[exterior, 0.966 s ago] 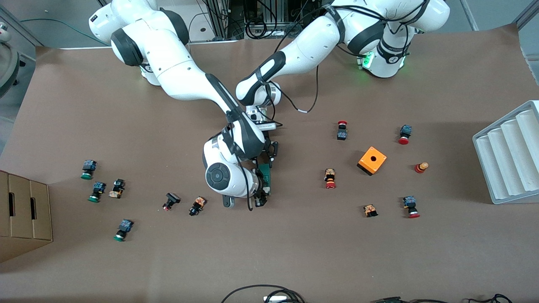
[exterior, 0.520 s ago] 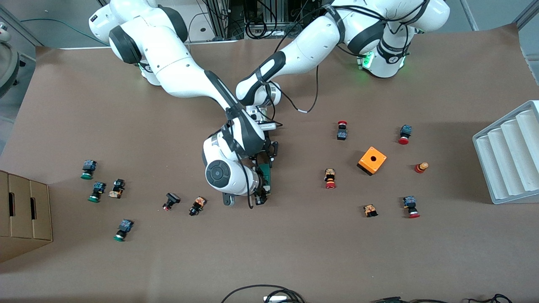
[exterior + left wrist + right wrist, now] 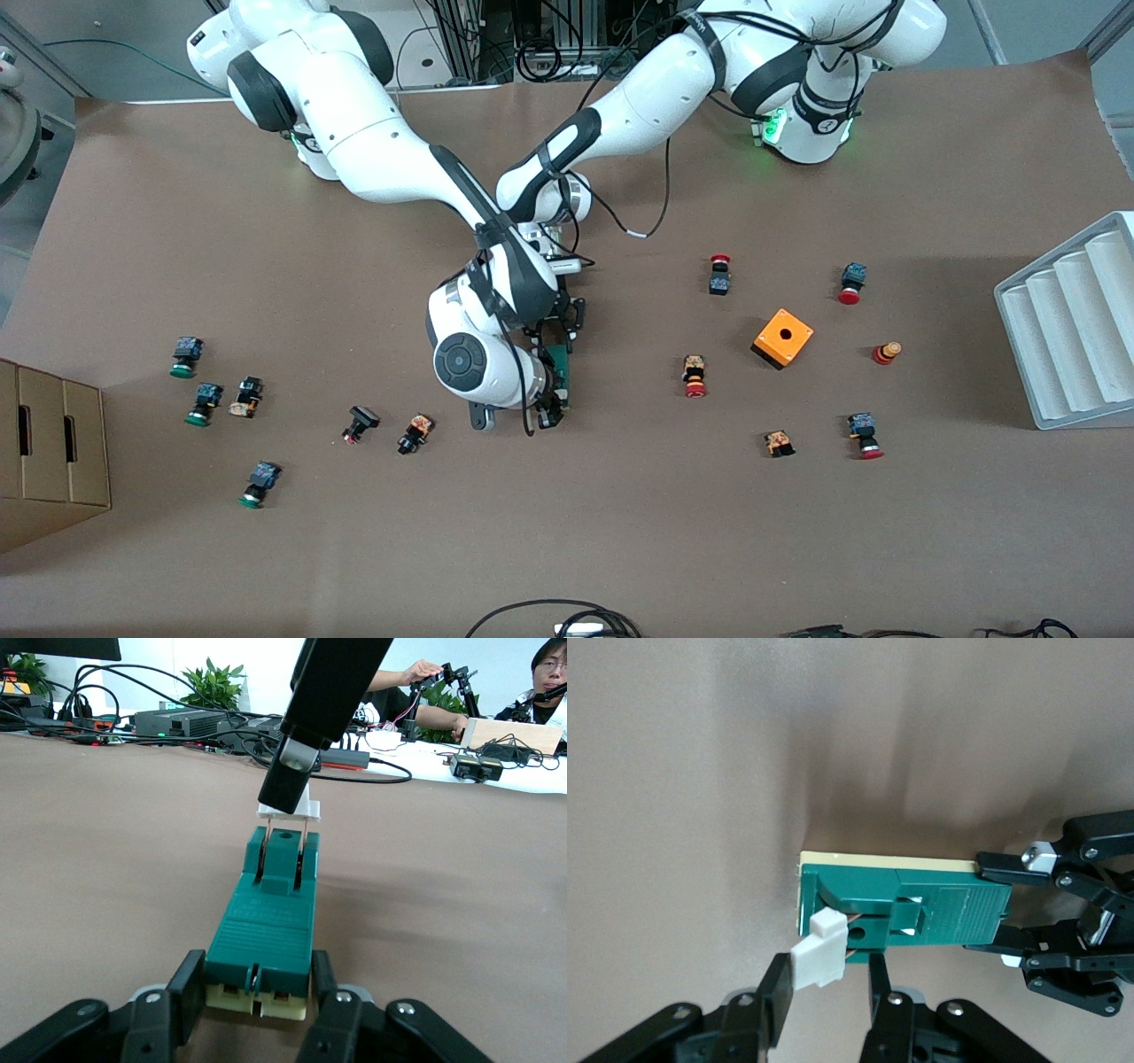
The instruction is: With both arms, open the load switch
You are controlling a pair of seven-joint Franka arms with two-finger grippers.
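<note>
Change: since a second ago we see the right arm's wrist shift slightly toward the robots' bases; the switch and buttons lie as before.
Switch: the load switch (image 3: 560, 368) lies flat near the table's (image 3: 620, 532) middle, a narrow green block with a cream underside.
Lever: the white lever (image 3: 819, 952) stands lifted off the switch's end on thin metal blades — seen in both wrist views.
Left gripper: our left gripper (image 3: 255, 992) sits low at the switch's end nearer the bases, fingers (image 3: 188, 985) clamped on the block's two sides.
Right gripper: our right gripper (image 3: 828, 988) is at the lever end, a finger (image 3: 776, 992) on each side of the lever, pinching it.
Box: an orange box (image 3: 783, 338) with a hole sits toward the left arm's end, well apart from the switch.
Buttons: red-capped buttons (image 3: 695, 376) lie scattered around the box; green-capped ones (image 3: 203, 402) lie toward the right arm's end.
Tray: a grey ribbed tray (image 3: 1067, 321) sits at the left arm's edge — a cardboard carton (image 3: 49, 452) at the right arm's.
</note>
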